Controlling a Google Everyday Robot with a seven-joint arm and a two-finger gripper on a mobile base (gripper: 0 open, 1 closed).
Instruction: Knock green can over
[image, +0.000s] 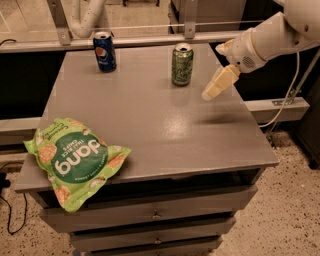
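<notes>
Hovering near the right edge of the counter (150, 130), my gripper (216, 86) sat apart from the green can (182, 64) — upright, unknocked. Its jaws were open.

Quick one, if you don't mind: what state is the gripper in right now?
Gripper: open; it hangs above the table, just right of the upright green can, not touching it.
</notes>
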